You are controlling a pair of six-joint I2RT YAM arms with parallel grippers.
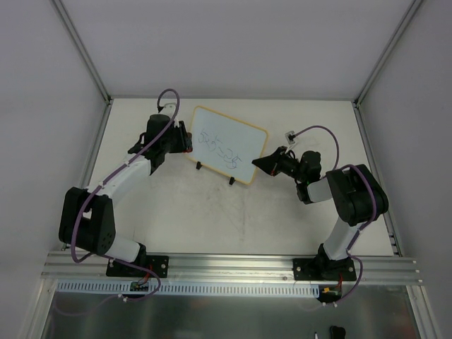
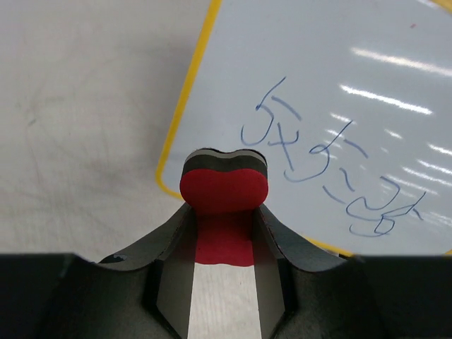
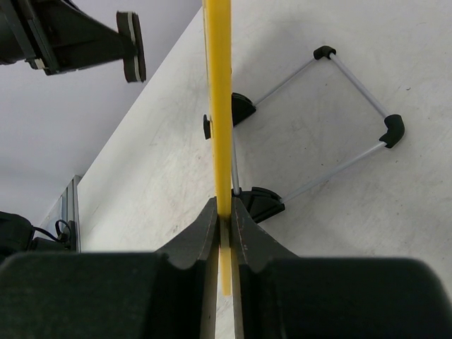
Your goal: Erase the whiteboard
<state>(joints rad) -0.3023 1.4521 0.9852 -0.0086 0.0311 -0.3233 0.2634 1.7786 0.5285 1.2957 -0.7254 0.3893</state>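
The whiteboard [image 1: 229, 145] stands tilted near the table's back middle, white with a yellow frame, two black feet and blue scribbles [image 2: 332, 166]. My left gripper [image 1: 185, 140] is shut on the red-black eraser [image 2: 224, 187] and holds it at the board's left edge, close to the scribbles. My right gripper [image 1: 258, 164] is shut on the board's yellow frame [image 3: 218, 106] at its right edge; the wrist view shows the frame edge-on between the fingers.
The board's wire stand with black corner pieces [image 3: 321, 120] rests on the table behind it. Aluminium posts and white walls enclose the table. A metal rail [image 1: 233, 267] runs along the near edge.
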